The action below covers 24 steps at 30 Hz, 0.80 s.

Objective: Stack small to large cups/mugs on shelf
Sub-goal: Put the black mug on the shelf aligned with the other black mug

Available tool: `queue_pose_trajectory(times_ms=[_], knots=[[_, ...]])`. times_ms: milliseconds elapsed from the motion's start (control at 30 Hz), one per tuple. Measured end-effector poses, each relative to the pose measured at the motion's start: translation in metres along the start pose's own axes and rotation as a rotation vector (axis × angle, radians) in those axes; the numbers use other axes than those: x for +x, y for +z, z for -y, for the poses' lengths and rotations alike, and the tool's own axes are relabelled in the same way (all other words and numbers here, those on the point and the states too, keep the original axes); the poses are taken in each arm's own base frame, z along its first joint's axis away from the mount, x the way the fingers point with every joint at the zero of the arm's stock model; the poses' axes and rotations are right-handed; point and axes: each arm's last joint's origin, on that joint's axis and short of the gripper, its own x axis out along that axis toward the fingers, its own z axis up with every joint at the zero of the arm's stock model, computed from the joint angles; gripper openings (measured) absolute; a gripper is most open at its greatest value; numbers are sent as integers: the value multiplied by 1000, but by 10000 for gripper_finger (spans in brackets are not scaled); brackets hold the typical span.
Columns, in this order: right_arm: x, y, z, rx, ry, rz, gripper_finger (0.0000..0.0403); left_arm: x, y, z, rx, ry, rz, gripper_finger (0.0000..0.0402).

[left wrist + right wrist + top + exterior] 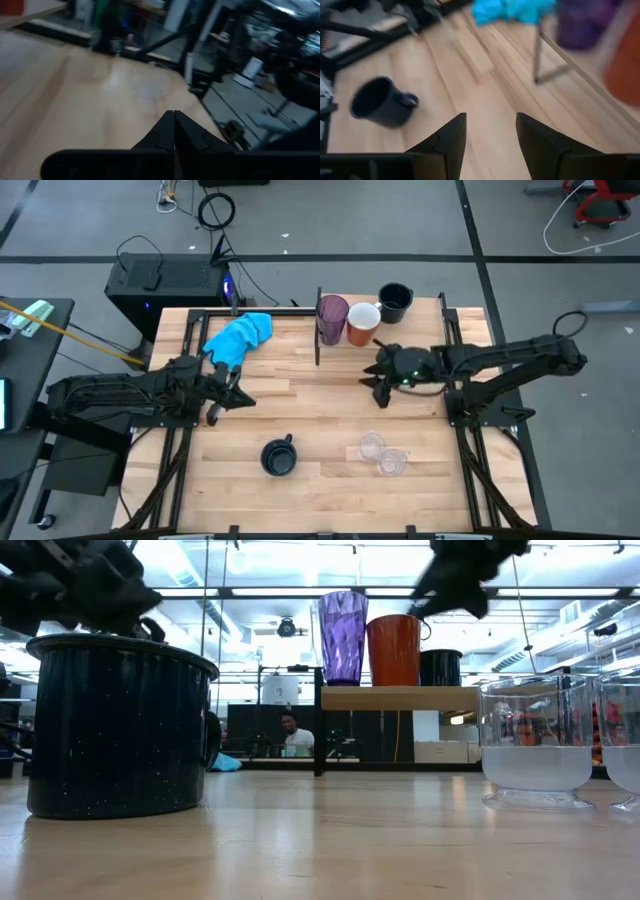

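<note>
My left gripper (214, 412), fingers pressed together and empty, hangs near the table's left edge. A navy mug (278, 457) sits empty by the front edge, two clear cups (381, 454) to its right. On the shelf (300, 315) at the back edge stand a purple tumbler (332, 318), orange mug (362, 322) and second navy mug (395, 302). My right gripper (377, 392) hovers mid-table, fingers spread, holding nothing.

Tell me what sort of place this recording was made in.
Probably a robotics lab or workshop: a wooden table on a black frame with two arms, cables on a grey floor, ceiling strip lights, and a person seated at a desk behind.
</note>
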Motion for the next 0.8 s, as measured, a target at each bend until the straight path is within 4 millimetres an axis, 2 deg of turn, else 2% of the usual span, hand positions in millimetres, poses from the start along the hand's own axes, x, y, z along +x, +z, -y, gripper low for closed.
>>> queue_pose_trajectory(times_ms=[267,400,600,800], knots=[[33,1,-38,-169,135,129,178,1,3,5,100,-54,30,23],[52,-4,-48,-187,154,143,178,2,4,3,102,87,75,25],[75,-14,-54,-104,151,107,178,0,7,-3,99,346,149,11],[89,-19,-57,-92,152,109,178,-1,12,-4,104,420,221,13]])
